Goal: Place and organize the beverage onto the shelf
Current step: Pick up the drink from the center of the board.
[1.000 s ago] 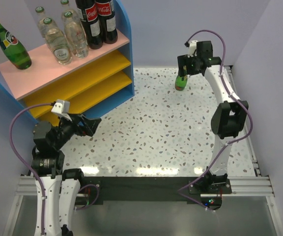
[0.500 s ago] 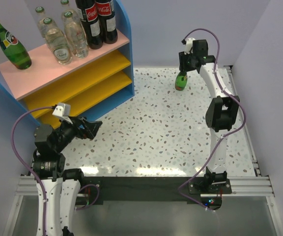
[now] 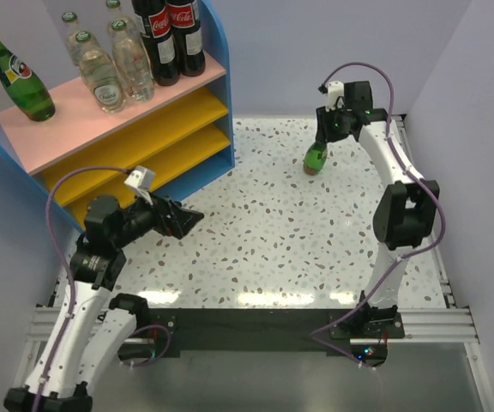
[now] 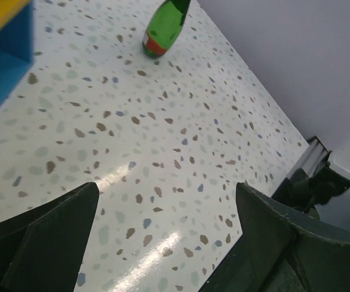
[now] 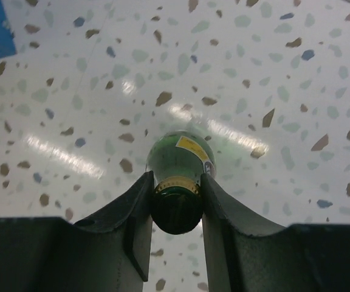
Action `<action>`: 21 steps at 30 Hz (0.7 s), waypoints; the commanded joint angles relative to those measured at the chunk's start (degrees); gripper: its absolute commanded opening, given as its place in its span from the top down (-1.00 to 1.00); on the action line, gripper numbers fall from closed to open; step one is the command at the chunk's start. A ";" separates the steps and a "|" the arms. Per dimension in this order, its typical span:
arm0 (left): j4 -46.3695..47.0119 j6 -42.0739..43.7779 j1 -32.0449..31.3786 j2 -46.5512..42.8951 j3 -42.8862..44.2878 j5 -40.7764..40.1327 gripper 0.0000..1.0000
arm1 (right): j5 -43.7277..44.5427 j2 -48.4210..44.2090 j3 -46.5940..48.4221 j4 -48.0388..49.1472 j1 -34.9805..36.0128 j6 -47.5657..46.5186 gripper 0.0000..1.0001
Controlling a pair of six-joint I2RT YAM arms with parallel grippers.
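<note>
Slightly tilted, green bottle point(image 3: 316, 160) points neck-up.

Left arm point(image 3: 69, 324) and right arm point(image 3: 393, 163) share white links, black joints, looping purple cables point(image 3: 49, 215) and dark tapered fingers point(image 5: 129, 213).

White Coca-Cola script on red labels of two dark red-capped cola bottles point(image 3: 159, 45), standing on pink top shelf board point(image 3: 75, 110). Other bottle labels illegible.
</note>
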 commanded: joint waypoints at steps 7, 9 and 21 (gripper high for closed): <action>22.69 7.22 -40.17 19.97 1.71 -36.22 -1.00 | -21.05 -31.07 -19.92 -2.84 0.07 -4.24 1.00; 30.60 12.24 -45.61 27.35 2.94 -38.10 -1.00 | -24.99 -35.45 -22.49 -4.93 0.24 -3.01 1.00; 34.53 10.14 -51.62 54.36 20.52 -42.15 -1.00 | -31.77 -46.02 -33.40 -7.58 4.37 5.78 1.00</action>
